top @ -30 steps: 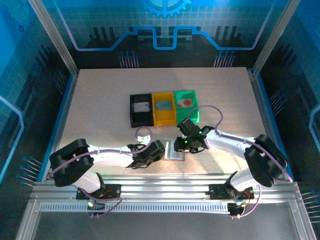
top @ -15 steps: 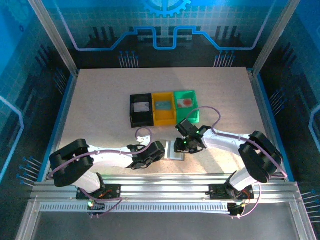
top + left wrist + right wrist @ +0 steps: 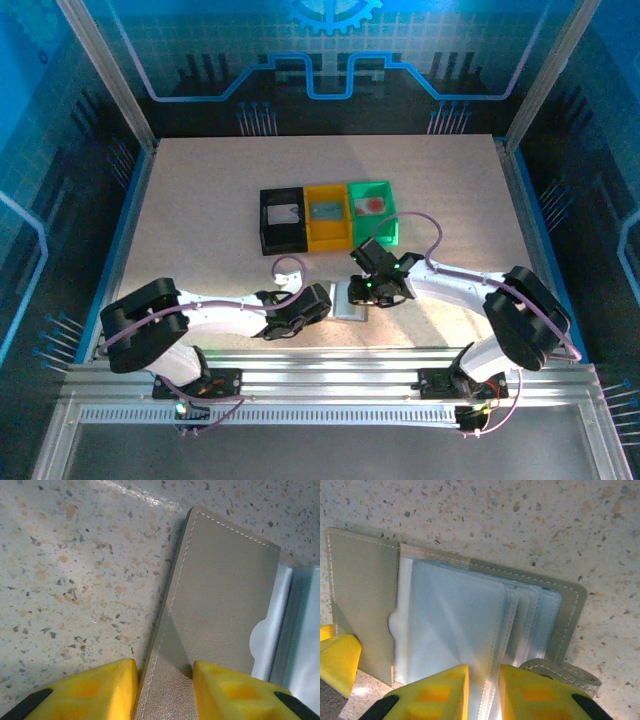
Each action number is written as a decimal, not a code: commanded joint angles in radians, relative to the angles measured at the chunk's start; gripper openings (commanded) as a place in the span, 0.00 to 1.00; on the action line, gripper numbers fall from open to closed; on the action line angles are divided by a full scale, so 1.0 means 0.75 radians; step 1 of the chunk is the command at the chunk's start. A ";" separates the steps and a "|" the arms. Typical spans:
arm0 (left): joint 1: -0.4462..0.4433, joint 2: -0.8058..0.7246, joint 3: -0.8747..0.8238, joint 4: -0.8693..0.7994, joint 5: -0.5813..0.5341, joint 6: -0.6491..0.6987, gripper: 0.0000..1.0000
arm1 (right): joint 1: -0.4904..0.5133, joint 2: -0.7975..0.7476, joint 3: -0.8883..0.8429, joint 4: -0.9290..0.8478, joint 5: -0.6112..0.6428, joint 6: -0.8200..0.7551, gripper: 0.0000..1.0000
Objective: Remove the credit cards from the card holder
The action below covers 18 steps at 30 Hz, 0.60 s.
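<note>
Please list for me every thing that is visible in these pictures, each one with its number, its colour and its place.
table: one, speckled beige, under everything.
bins: three, black bin, yellow bin, green bin, in a row left to right, mid-table.
credit cards: three, one per bin: whitish in black, bluish in yellow, pale with red-orange mark in green.
card holder: one, grey with pale blue pockets, lying open nearer than the bins, between the grippers.
left arm, right arm: white with black joints, near edge.
left gripper: yellow-tipped, jaws apart at the holder's grey cover.
right gripper: yellow-tipped, jaws narrow around a pale pocket leaf; grip unclear.
</note>
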<state>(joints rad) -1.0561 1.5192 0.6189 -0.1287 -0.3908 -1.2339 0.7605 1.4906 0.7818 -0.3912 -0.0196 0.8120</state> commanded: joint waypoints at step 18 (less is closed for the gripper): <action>-0.050 -0.043 -0.123 -0.001 0.287 -0.065 0.37 | 0.062 -0.002 0.123 0.039 -0.089 0.020 0.22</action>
<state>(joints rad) -1.0580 1.4654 0.5720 -0.0784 -0.3874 -1.2556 0.7906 1.4876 0.8486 -0.3698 -0.0666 0.8127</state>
